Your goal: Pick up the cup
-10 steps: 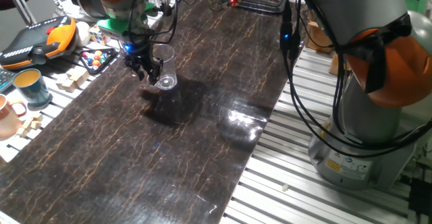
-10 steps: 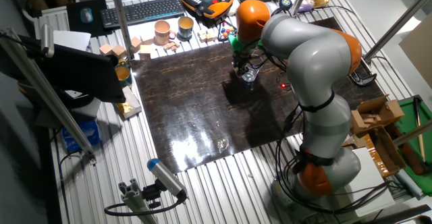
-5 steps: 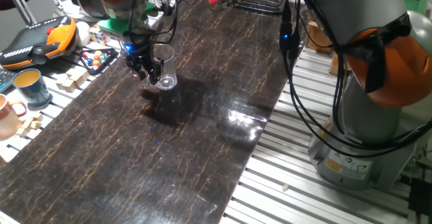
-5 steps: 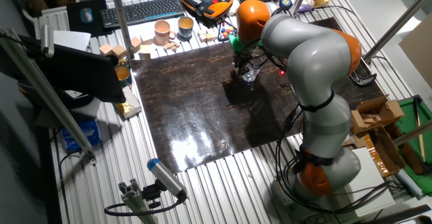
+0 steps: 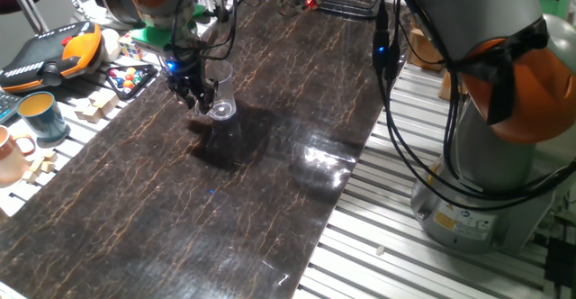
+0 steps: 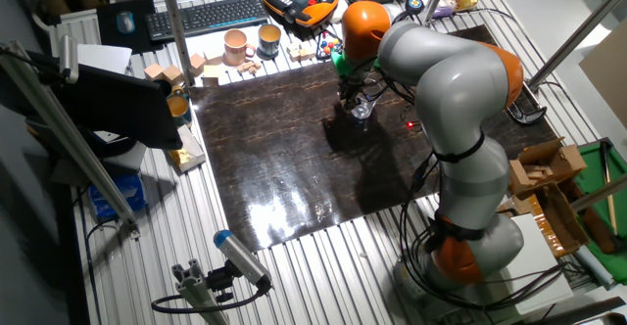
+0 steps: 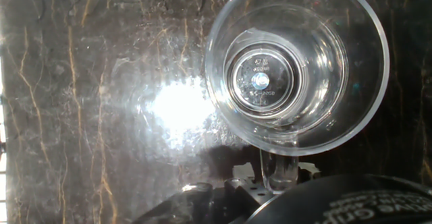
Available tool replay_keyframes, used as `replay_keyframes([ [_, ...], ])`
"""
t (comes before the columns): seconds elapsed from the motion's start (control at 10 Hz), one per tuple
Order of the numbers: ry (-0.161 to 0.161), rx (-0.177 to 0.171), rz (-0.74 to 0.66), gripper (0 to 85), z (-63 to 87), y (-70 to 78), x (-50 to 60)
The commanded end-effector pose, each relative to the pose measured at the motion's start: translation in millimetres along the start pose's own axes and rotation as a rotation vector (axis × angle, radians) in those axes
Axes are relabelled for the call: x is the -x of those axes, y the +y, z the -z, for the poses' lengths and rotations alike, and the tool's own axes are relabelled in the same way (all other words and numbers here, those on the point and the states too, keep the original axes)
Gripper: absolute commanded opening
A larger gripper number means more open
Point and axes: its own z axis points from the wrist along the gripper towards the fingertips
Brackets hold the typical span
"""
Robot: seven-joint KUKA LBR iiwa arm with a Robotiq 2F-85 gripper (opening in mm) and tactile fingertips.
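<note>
The cup (image 5: pixel 221 88) is a clear glass mug that stands upright on the dark marble-patterned tabletop (image 5: pixel 270 182), towards its far left. My gripper (image 5: pixel 195 95) is right beside it on its left, fingers close together at the handle. In the hand view I look straight down into the cup (image 7: pixel 297 62). Its looped handle (image 7: pixel 280 166) runs down between the dark finger parts of the gripper (image 7: pixel 270 187) at the bottom edge. The other fixed view shows the gripper (image 6: pixel 354 103) against the cup (image 6: pixel 361 112). The cup's base is on the table.
A teal mug (image 5: pixel 40 114), a terracotta-pink mug (image 5: pixel 9 155), wooden blocks (image 5: pixel 94 105), a box of coloured balls (image 5: pixel 130 78) and an orange teach pendant (image 5: pixel 54 51) lie left of the tabletop. A keyboard (image 6: pixel 201 17) lies further back. The arm's base (image 5: pixel 486 191) stands to the right.
</note>
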Motion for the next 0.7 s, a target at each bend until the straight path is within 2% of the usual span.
replay_keyframes([
  [0.0, 0.002, 0.0, 0.002, 37.7, -0.8, -0.5, -0.2],
  [0.2, 0.002, 0.0, 0.002, 35.3, -2.4, -1.5, -2.0],
  [0.4, 0.011, -0.002, 0.029, 10.3, -1.3, -2.8, -0.1],
  [0.5, 0.013, -0.002, 0.039, 1.0, -1.1, -3.4, 1.3],
  [0.6, 0.013, -0.003, 0.04, 2.0, -1.1, -3.5, 2.0],
])
